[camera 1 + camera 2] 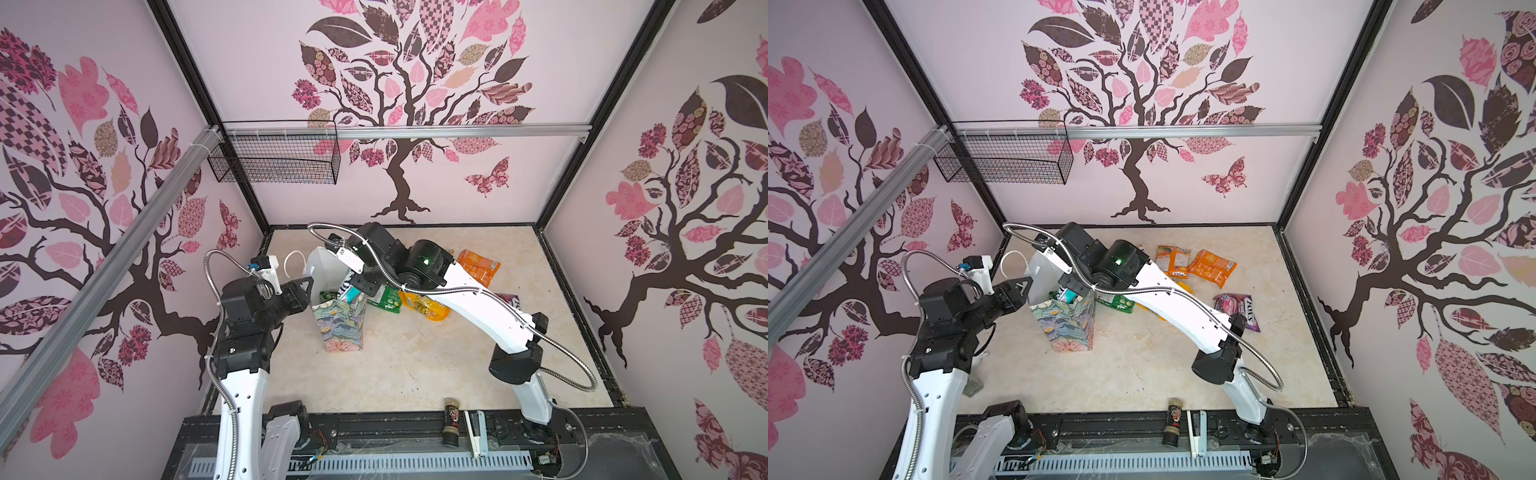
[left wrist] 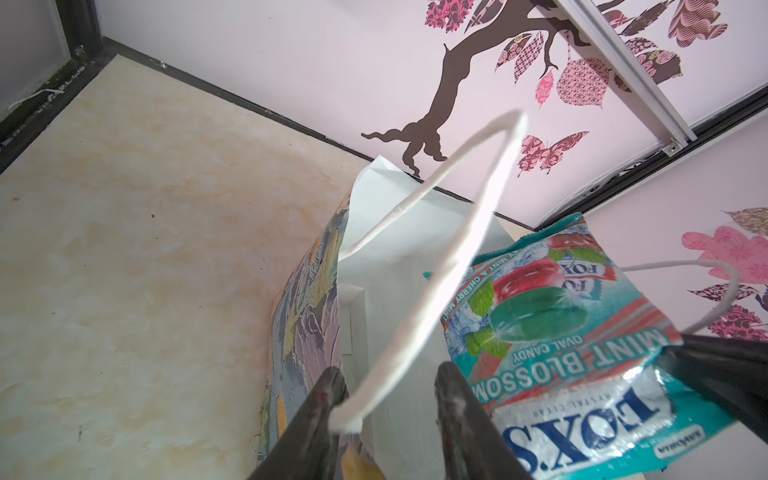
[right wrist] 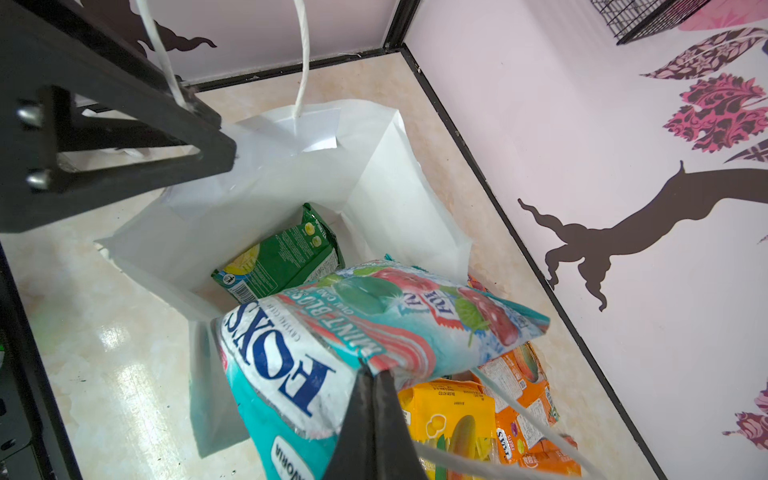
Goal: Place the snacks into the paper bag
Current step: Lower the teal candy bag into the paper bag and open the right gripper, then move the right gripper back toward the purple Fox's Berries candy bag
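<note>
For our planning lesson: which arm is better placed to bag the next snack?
Right: the right end effector grips the teal packet over the open paper bag; the left end effector straddles the bag's wall.

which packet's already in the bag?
The green packet, down inside the paper bag. The teal FOX'S packet is in the right pincer; others lie outside.

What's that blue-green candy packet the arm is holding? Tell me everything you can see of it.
The teal packet is a flat, glossy, crinkled plastic pouch, teal with red and white, printed "FOX'S", "MINT BLOSSOM" and "OVAL CANDY", with candy and mint-leaf pictures. The right gripper pinches one edge, jaws shut. It hangs tilted over the open mouth of the paper bag, above a green packet lying inside. Whether it touches the rim I cannot tell.
</note>
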{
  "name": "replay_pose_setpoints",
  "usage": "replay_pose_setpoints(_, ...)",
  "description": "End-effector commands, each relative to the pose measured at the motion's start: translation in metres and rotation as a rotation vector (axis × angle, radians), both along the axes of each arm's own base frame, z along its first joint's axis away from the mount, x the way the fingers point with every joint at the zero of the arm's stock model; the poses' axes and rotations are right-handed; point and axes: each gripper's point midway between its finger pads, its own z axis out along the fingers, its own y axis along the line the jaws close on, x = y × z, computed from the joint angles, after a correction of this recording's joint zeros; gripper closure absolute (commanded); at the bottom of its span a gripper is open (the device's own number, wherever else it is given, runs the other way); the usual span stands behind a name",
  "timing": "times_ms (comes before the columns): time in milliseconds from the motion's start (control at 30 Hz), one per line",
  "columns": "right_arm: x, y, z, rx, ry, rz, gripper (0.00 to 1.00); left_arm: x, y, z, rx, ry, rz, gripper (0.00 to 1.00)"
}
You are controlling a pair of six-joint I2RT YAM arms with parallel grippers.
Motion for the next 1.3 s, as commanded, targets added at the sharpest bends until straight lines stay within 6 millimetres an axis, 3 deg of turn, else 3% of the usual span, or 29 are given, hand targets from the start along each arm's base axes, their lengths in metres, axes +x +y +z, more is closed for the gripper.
replay_pose_setpoints(0, 0.006, 0.002, -0.003, 0.009, -0.006, -0.037, 0.97, 0.001, 0.001, -0.007, 0.001, 0.008, 0.000, 0.59)
replay_pose_setpoints(167, 0.007, 0.002, 0.007, 0.042, -0.021, -0.045, 0.75, 0.001, 0.000, -0.007, 0.001, 0.008, -0.005, 0.58)
replay_pose_setpoints(467, -0.003, 0.008, 0.035, 0.165, 0.003, -0.012, 0.68, 0.000, 0.000, -0.003, 0.002, -0.002, -0.007, 0.58)
replay_pose_setpoints(600, -0.011, 0.004, 0.061, 0.253, 0.004, -0.010, 0.59, 0.001, -0.001, -0.004, 0.009, 0.006, -0.009, 0.58)
replay_pose_setpoints(667, -0.010, -0.005, 0.080, 0.318, -0.009, -0.051, 0.51, 0.001, -0.004, -0.005, 0.023, 0.019, -0.018, 0.58)
replay_pose_setpoints(833, -0.026, -0.035, 0.119, 0.450, -0.037, -0.080, 0.44, 0.003, -0.013, -0.009, 0.089, 0.067, -0.045, 0.54)
replay_pose_setpoints(933, -0.035, -0.057, 0.128, 0.536, -0.049, -0.108, 0.40, 0.003, -0.015, -0.012, 0.096, 0.094, -0.051, 0.53)
replay_pose_setpoints(1067, -0.045, -0.087, 0.122, 0.573, -0.038, -0.154, 0.37, 0.001, -0.011, -0.012, 0.111, 0.097, -0.029, 0.50)
replay_pose_setpoints(1267, -0.058, -0.134, 0.092, 0.613, -0.020, -0.253, 0.35, -0.002, -0.014, -0.024, 0.097, 0.131, -0.041, 0.49)
